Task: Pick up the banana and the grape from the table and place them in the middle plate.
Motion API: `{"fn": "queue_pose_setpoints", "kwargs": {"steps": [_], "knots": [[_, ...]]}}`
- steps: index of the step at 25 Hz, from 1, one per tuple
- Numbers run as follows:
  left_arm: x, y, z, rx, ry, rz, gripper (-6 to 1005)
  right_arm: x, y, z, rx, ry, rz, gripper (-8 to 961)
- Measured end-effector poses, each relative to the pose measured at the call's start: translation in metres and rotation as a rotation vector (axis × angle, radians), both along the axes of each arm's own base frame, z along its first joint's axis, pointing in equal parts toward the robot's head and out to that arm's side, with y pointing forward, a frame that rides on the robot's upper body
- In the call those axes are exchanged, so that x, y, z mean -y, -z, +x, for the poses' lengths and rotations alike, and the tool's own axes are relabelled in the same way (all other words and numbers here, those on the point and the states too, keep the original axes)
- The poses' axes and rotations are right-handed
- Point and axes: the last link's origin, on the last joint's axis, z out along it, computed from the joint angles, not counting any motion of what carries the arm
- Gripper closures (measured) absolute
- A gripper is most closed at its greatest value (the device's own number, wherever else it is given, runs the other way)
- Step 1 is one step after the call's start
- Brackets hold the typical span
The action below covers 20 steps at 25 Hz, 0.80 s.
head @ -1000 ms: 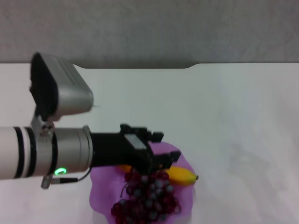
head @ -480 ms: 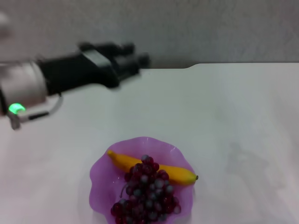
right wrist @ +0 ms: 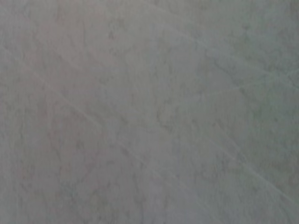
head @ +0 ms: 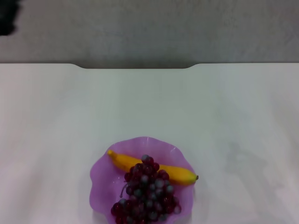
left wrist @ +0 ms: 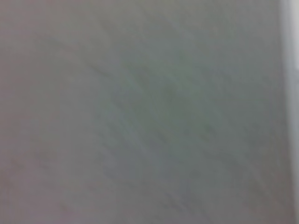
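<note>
At the bottom centre of the frame, the grape (head: 147,193) bunch lies atop the banana (head: 180,174) inside the middle plate (head: 102,171) on the white counter (head: 149,107). At the far upper left, a dark sliver of the left gripper (head: 8,18) shows; whether it is open cannot be told.

L arm (head: 8,18) pulled up and away from middle plate (head: 100,175), now just dark blur at far-left corner
</note>
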Motion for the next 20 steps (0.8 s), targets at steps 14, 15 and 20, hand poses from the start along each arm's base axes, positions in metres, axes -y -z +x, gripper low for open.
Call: {"fn": "queue_pose_setpoints", "kwargs": {"steps": [14, 15, 20], "knots": [[-0.020, 0.018, -0.084, 0.116, -0.223, 0.108, 976, -0.002, 0.000, -0.001, 0.004, -0.003, 0.001, 939], [-0.021, 0.020, -0.086, 0.109, -0.222, 0.101, 976, -0.002, 0.000, -0.002, 0.004, -0.003, 0.000, 939], [-0.024, 0.019, -0.094, 0.035, -0.223, 0.089, 974, -0.004, 0.001, -0.002, 0.005, -0.001, -0.002, 938]]}}
